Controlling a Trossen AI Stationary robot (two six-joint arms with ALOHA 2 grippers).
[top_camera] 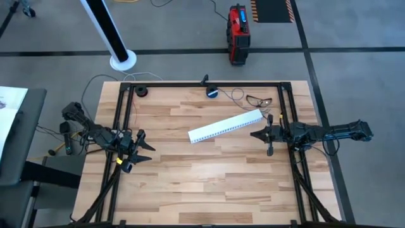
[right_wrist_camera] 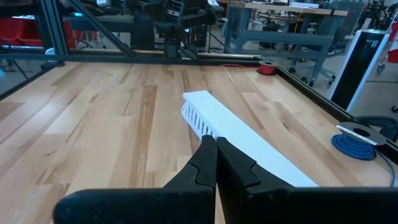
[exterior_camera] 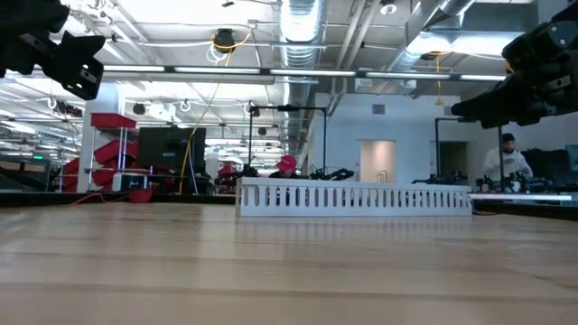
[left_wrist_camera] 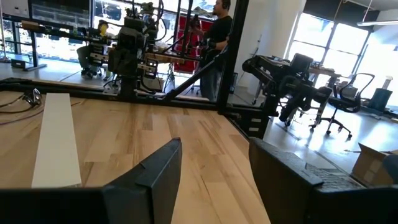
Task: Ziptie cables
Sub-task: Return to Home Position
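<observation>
Table (top_camera: 209,183) carries the closed white cable duct (top_camera: 226,126), lying diagonally toward its rear right. We see both arms held low and level at opposite side edges. Left gripper (top_camera: 147,149) hovers empty, fingers spread. The right gripper (top_camera: 254,134) points at the duct's right end, fingers pressed together, empty. We can see the cables. A thin dark wire loop (top_camera: 258,100) lies just behind the duct.

The dark left gripper (top_camera: 143,147) hovers raised, fingers apart; the dark right gripper (top_camera: 256,134) hovers opposite, fingers pressed together.
</observation>
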